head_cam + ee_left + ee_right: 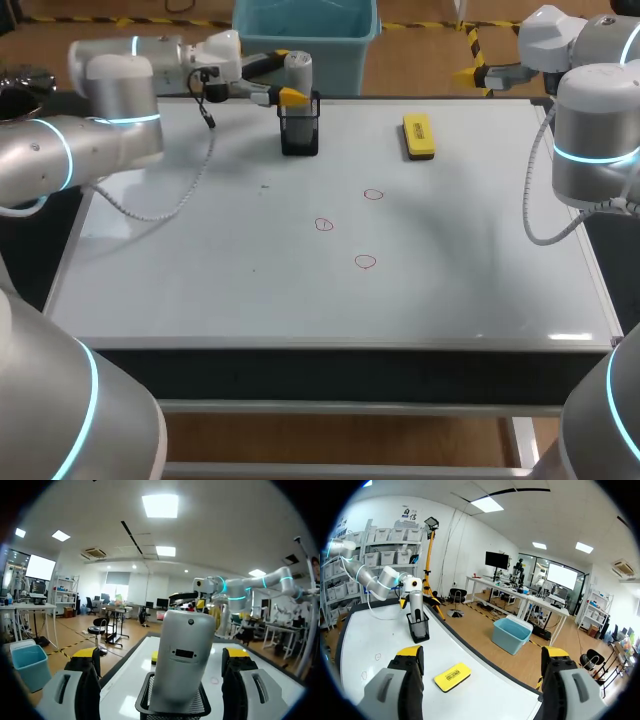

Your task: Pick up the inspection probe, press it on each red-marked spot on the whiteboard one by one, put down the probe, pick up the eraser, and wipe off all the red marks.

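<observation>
Tipping is the danger: left gripper [161,655] stands open around the grey cylindrical probe [298,70]; an uneven squeeze or slanted lift may pull the black mesh holder [300,136] over.

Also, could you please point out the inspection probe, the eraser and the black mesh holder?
inspection probe [182,655]: left wrist view, its grey body.
eraser [418,136]: head view, its yellow top.
mesh holder [299,137]: head view, its front wall.

Head view: from above and behind, looking down over the whole whiteboard [300,290]. Left wrist view: level, very close to the probe [182,655]. Right wrist view: farther off, looking across the whiteboard from its side. All three share probe and eraser [452,676].
</observation>
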Controlling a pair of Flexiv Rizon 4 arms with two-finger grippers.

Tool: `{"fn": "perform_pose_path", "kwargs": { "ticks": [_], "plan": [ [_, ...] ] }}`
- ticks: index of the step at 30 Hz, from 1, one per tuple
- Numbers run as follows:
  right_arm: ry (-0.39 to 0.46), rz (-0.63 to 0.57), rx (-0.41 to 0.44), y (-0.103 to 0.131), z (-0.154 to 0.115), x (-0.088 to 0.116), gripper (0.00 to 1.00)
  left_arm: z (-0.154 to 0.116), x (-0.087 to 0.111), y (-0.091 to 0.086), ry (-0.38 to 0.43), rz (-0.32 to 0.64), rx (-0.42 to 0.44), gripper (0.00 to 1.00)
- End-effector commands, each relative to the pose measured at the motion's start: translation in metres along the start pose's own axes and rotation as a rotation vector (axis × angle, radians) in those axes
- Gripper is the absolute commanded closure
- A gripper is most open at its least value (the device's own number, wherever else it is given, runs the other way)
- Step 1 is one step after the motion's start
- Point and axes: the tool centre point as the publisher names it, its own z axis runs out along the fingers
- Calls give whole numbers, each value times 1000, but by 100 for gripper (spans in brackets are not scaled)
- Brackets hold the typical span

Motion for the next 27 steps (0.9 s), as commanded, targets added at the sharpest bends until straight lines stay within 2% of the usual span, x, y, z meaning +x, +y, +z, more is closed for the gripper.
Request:
{"fn": "perform_pose_path", "kwargs": {
  "ticks": [1,17,27],
  "plan": [
    [1,0,1,0,0,0,0,12,10,-3,-33,5,-21,0],
    [1,0,1,0,0,0,0,10,12,-7,-40,13,-22,0],
    [1,0,1,0,0,0,0,15,15,-2,-28,-2,-27,0]
  ]
}}
